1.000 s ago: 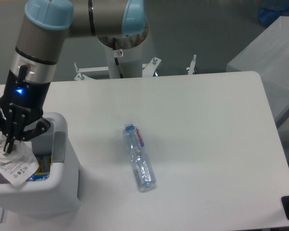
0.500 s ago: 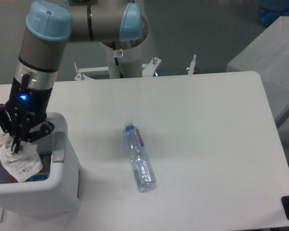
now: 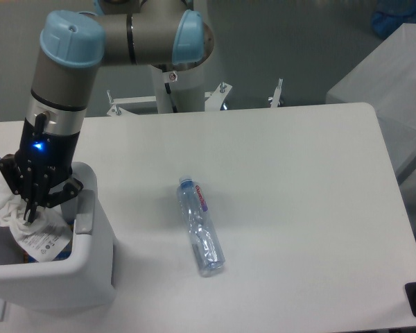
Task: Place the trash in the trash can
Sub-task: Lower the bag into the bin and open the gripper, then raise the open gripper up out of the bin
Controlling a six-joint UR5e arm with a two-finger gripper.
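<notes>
The trash, a crumpled translucent-white wrapper [image 3: 28, 225] with small printed text, hangs inside the opening of the white trash can [image 3: 90, 267] at the table's left front. My gripper [image 3: 32, 211] is shut on the wrapper's top and sits just above the can's opening, fingers pointing down. The wrapper's lower part lies below the can's rim, and its left side bulges out past the fingers.
A crushed clear plastic bottle [image 3: 201, 227] with a blue cap lies on the white table [image 3: 298, 208], right of the can. Something blue and yellow shows at the can's bottom. The robot's base [image 3: 173, 83] stands at the table's back edge.
My gripper has moved a little right and down over the can. The wrapper has sunk deeper into the opening with it.
</notes>
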